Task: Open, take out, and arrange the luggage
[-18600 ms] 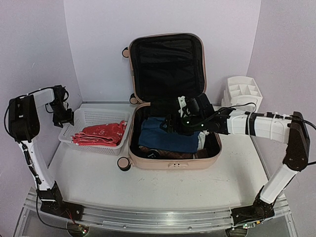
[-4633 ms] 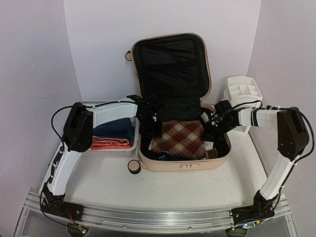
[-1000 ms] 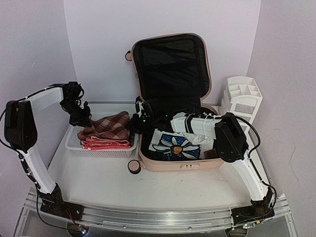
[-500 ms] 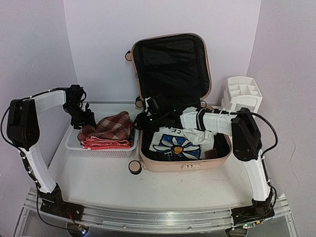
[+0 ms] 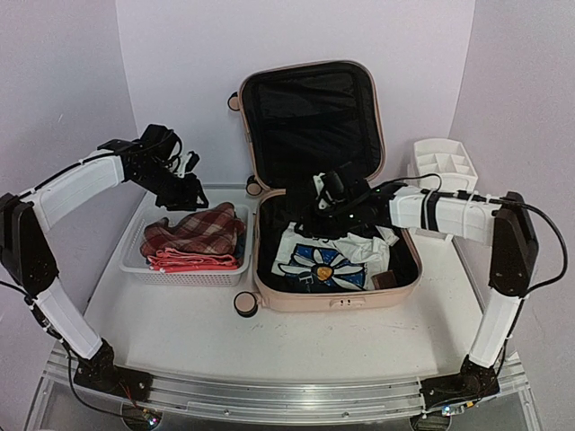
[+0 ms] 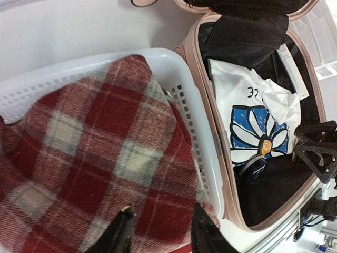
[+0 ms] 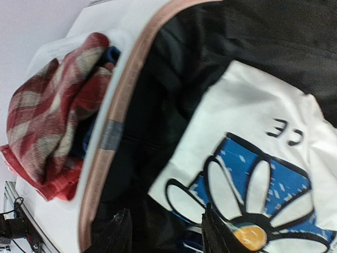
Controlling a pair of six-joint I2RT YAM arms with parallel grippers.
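The left gripper (image 6: 163, 227) is released, its 2 fingers apart with nothing between them, just above a red plaid cloth (image 6: 105, 158). The cloth tops a pile of folded clothes in a white mesh basket (image 5: 180, 277), which sits close against the left side of the luggage (image 5: 332, 301).

The right gripper (image 7: 166, 227) is also released and empty. It hangs inside the luggage, toward the back of the lower half, over the black lining and a white T-shirt (image 7: 263, 174) with a blue daisy print.

The luggage lies open at the middle of the worktop (image 5: 296, 346), its lid standing upright. A white drawer organizer (image 5: 442, 175) stands to the right of the luggage.
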